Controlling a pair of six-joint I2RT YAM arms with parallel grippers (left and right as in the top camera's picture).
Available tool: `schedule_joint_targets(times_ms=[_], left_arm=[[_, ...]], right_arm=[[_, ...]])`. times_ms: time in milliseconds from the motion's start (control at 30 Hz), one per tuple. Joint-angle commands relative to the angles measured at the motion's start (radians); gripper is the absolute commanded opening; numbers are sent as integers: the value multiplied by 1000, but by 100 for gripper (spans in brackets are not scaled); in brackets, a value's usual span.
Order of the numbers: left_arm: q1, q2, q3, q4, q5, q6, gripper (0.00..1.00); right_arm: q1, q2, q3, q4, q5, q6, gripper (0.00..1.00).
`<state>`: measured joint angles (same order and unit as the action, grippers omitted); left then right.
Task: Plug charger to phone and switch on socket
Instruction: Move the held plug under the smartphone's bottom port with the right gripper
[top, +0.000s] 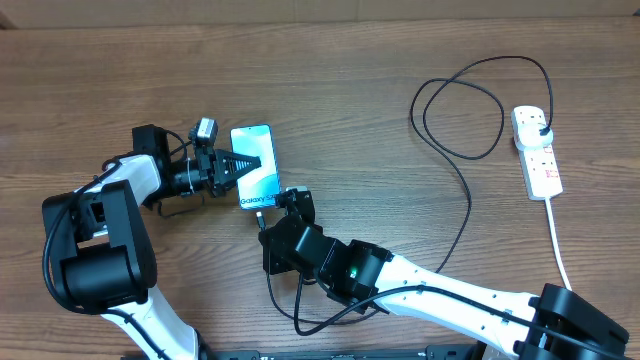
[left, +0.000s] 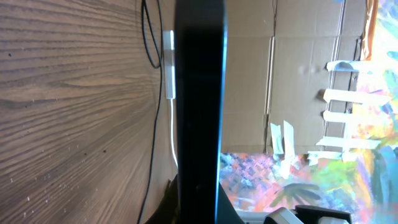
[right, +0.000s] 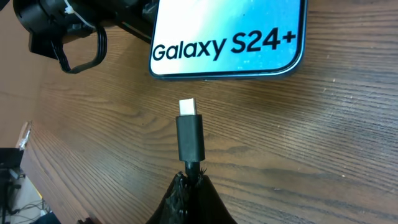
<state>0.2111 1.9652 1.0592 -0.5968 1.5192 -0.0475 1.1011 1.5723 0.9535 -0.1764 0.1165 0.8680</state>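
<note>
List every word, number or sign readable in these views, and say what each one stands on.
"Galaxy S24+": on the lit screen of the phone, clear in the right wrist view; overhead, only "Galaxy" is legible.
Red markings on the socket: too small to read.
Connector of the charger: no marking shows.
Left wrist view: nothing readable.

— What fills my view?
— The phone (left: 199, 93), its dark edge upright in the middle.
— Left of it?
— Wooden table (left: 68, 93), with the charger cable (left: 145, 31) beside the white power strip (left: 168, 65) and its white cord (left: 173, 140). Cardboard (left: 273, 81) stands behind.
</note>
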Motion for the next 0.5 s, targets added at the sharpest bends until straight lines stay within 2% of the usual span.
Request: schedule_joint_targets(times_ms=[0,467], left_arm=[[-4,-22,4,3,61,-21,4],[-4,-22,4,3,61,-89,7]], right_arm=[[3,-8,1,0,35,6,4],[3,-6,1,2,59,-1,4]])
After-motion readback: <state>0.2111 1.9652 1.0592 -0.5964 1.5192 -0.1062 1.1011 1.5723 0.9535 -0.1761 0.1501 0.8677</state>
